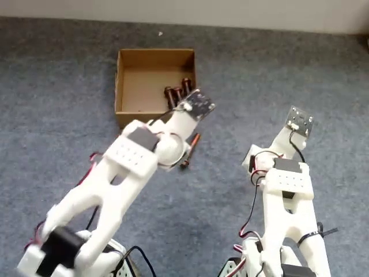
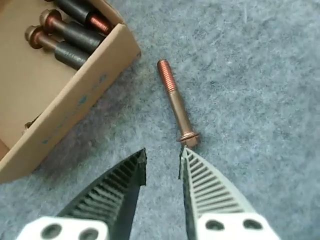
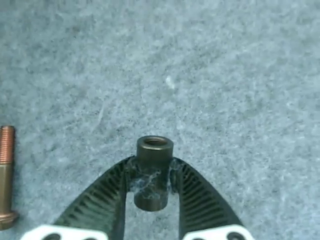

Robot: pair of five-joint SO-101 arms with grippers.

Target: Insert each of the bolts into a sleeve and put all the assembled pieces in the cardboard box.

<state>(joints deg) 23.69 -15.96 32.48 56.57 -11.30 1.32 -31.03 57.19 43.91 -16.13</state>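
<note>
One bolt (image 2: 175, 102) loose on carpet (image 2: 250, 60) beside box (image 2: 75, 100) corner; left gripper (image 2: 162, 160) open, tips by its head. Three assembled pieces (image 2: 70, 50) and one more, mostly hidden, inside box. One sleeve (image 3: 155, 150) upright, clamped in right gripper (image 3: 152, 167).

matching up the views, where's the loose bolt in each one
high view: loose bolt on the carpet near the cardboard box, partly under an arm
left wrist view: bolt just past the open jaws, head toward them
right wrist view: bolt at the edge, beside the held sleeve
shared landmark: cardboard box, high and left wrist views
</note>
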